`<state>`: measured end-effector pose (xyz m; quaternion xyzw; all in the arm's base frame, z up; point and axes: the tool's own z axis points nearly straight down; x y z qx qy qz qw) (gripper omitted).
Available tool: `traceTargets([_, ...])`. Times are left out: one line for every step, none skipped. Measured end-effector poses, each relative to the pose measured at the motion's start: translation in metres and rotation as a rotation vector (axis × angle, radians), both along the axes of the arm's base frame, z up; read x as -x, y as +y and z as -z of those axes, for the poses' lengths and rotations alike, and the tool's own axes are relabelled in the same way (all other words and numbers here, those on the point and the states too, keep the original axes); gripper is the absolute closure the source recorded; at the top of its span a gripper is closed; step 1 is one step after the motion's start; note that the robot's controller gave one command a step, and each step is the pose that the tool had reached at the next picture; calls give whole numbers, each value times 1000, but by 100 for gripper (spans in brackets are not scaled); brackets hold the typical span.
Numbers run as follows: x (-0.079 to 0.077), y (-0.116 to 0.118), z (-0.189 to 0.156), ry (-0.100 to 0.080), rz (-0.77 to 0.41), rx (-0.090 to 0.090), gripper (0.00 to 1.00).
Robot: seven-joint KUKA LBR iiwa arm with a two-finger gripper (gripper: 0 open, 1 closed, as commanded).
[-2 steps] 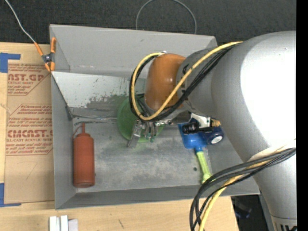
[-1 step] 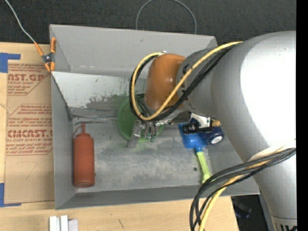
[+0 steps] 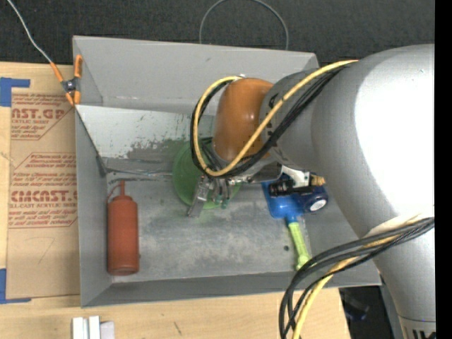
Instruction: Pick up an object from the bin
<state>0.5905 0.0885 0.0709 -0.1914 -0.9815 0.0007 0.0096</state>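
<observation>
**Gripper low over the green round thing, mid-bin**

The gripper (image 3: 207, 196) sits low in the middle of the bin (image 3: 212, 256), at the lower right edge of a translucent green round thing (image 3: 183, 169) (a cup or a bowl, hard to say which). Whether the pincer is spread or pressed together cannot be told. A red squeeze bottle (image 3: 122, 228) lies along the left wall, well apart. A blue-headed tool (image 3: 286, 205) with a lime-green handle lies to the right.

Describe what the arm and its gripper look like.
The arm is a thick, rounded, silver-grey shell. A dome-shaped orange cover caps its wrist. Yellow and black cables loop along the arm and round the cover. The gripper is a small assembly of dark and bare metal parts.
</observation>
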Motion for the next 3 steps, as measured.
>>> traceTargets([1,0,-13,2,-1,0,100])
traceTargets([0,0,-26,1,-1,-1,100])
traceTargets([1,0,-40,4,-1,-1,100])
